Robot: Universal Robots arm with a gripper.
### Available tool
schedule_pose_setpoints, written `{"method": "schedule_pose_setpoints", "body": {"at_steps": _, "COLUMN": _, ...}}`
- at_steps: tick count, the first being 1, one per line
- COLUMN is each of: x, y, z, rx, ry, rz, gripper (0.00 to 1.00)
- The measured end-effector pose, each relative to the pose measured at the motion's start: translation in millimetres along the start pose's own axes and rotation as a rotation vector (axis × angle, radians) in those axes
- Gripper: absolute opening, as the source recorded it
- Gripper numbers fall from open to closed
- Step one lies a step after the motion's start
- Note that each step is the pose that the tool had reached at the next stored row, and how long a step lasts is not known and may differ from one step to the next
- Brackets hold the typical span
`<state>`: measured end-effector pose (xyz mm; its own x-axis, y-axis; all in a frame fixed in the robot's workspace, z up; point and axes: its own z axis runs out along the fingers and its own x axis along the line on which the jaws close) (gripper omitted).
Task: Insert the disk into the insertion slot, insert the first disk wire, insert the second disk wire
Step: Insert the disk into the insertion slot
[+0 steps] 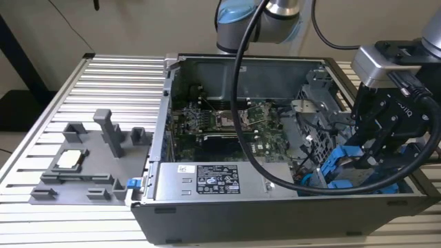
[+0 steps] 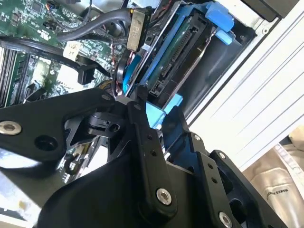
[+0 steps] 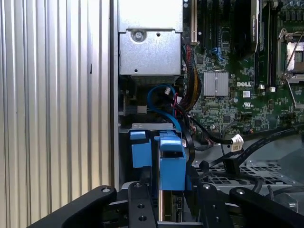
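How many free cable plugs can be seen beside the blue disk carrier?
1: a black plug close to the motherboard's edge. More may be hidden.

**Disk standing on edge in its bay**

The disk (image 3: 171, 164), a flat drive in a bright blue plastic carrier frame, stands on edge inside the insertion slot (image 2: 209, 76). The slot is a dark grey bay with blue tabs at the computer case's near corner, on the exterior view's right. In the second wrist view the disk's dark connector edge is in view. A thin blue wire (image 3: 159, 92) loops just beside the carrier. A black-plugged wire (image 3: 229, 165) lies near, apart from the disk.
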<state>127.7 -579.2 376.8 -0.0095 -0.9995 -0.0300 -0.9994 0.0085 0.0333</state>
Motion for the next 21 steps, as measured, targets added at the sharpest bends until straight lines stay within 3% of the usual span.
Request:
{"method": "schedule_pose_setpoints", "body": {"at_steps": 5, "x": 0.0, "y": 0.0, "z": 0.0, "rx": 0.0001, "ry": 0.0000, "rz": 0.000, "gripper": 0.40}}
{"method": "schedule_pose_setpoints", "body": {"at_steps": 7, "x": 0.0, "y": 0.0, "z": 0.0, "rx": 0.0000, "ry": -0.0001, "rz": 0.000, "gripper": 0.42}}
{"method": "schedule_pose_setpoints", "body": {"at_steps": 8, "x": 0.0, "y": 0.0, "z": 0.0, "rx": 0.0000, "ry": -0.0001, "rz": 0.000, "gripper": 0.49}}
{"method": "schedule_pose_setpoints", "body": {"at_steps": 11, "x": 0.0, "y": 0.0, "z": -1.2, "rx": 0.0000, "ry": -0.0001, "rz": 0.000, "gripper": 0.49}}
{"method": "schedule_pose_setpoints", "body": {"at_steps": 17, "x": -0.6, "y": 0.6, "z": -18.1, "rx": 0.0000, "ry": 0.0017, "rz": 0.000, "gripper": 0.49}}
{"method": "schedule_pose_setpoints", "body": {"at_steps": 19, "x": -0.7, "y": 0.6, "z": -19.8, "rx": 0.0005, "ry": 0.0014, "rz": 0.000, "gripper": 0.49}}
{"method": "schedule_pose_setpoints", "body": {"at_steps": 20, "x": -0.6, "y": 0.7, "z": -19.7, "rx": 0.0036, "ry": 0.0012, "rz": 0.000, "gripper": 0.49}}
{"method": "schedule_pose_setpoints", "body": {"at_steps": 21, "x": -0.7, "y": 0.7, "z": -19.7, "rx": 0.0151, "ry": 0.0006, "rz": 0.000, "gripper": 0.49}}
